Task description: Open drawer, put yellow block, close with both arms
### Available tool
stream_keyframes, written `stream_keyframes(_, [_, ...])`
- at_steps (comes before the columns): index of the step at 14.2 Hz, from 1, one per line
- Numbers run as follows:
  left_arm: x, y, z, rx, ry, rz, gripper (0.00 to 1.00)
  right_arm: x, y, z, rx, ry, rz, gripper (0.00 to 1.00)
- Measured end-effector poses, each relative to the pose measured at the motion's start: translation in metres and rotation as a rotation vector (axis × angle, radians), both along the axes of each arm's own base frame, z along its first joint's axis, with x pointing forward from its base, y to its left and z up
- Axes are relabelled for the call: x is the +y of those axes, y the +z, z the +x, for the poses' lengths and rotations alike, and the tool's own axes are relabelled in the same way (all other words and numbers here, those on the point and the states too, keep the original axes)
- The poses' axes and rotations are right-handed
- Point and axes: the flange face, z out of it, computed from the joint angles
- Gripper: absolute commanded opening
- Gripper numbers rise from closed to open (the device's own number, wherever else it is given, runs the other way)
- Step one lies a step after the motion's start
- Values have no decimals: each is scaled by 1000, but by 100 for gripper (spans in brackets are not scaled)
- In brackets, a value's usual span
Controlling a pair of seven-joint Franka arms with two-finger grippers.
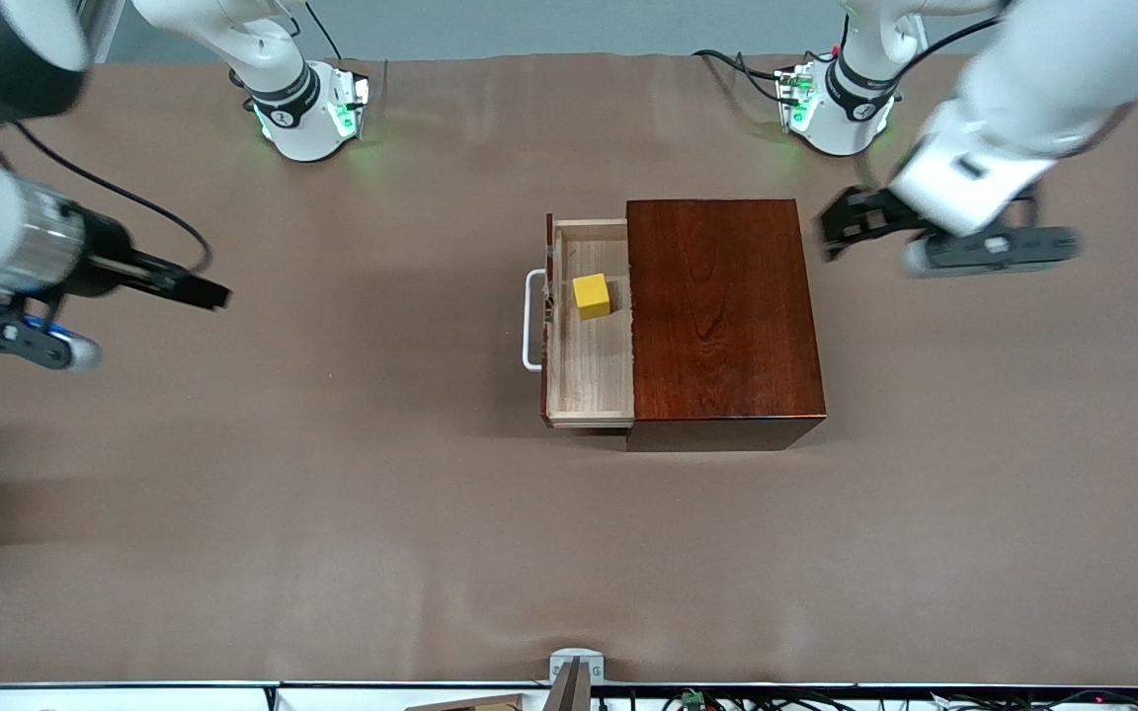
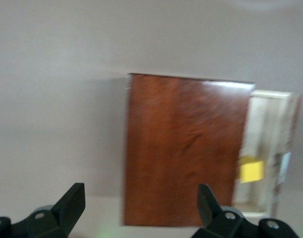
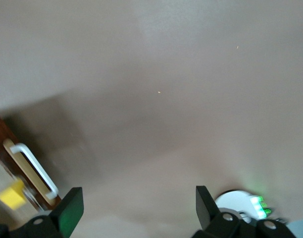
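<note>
The dark mahogany box [image 1: 722, 316] stands mid-table. Its drawer [image 1: 589, 380] is pulled out toward the right arm's end, white handle [image 1: 532, 321] outermost. The yellow block [image 1: 591, 295] lies in the drawer tray. My left gripper [image 1: 831, 235] is open and empty, in the air beside the box toward the left arm's end. Its wrist view shows its open gripper [image 2: 140, 206], the box [image 2: 186, 148], the drawer [image 2: 270, 124] and the block [image 2: 251, 171]. My right gripper [image 1: 216, 293] is open and empty over the bare table, well away from the handle. Its wrist view shows its open gripper [image 3: 136, 206], the handle [image 3: 35, 168] and the block [image 3: 12, 196].
The brown table cover [image 1: 332, 494] stretches all round the box. The two arm bases [image 1: 312, 109] [image 1: 836, 109] glow green along the table's edge farthest from the front camera, with cables [image 1: 737, 64] beside the left arm's base. A small grey fixture [image 1: 574, 671] sits at the nearest edge.
</note>
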Motion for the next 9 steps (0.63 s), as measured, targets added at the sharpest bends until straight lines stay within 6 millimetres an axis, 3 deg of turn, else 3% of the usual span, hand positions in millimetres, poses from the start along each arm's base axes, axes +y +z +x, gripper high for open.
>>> stream_keyframes(3, [-85, -16, -7, -13, 174, -79, 100, -57, 25, -12, -49, 185, -3, 100])
stream_keyframes(5, [-133, -28, -10, -30, 315, -156, 100, -68, 34, -20, -66, 286, -14, 100])
stream_keyframes(9, [-209, -58, -11, -31, 562, -345, 100, -91, 14, -29, -85, 437, 20, 100])
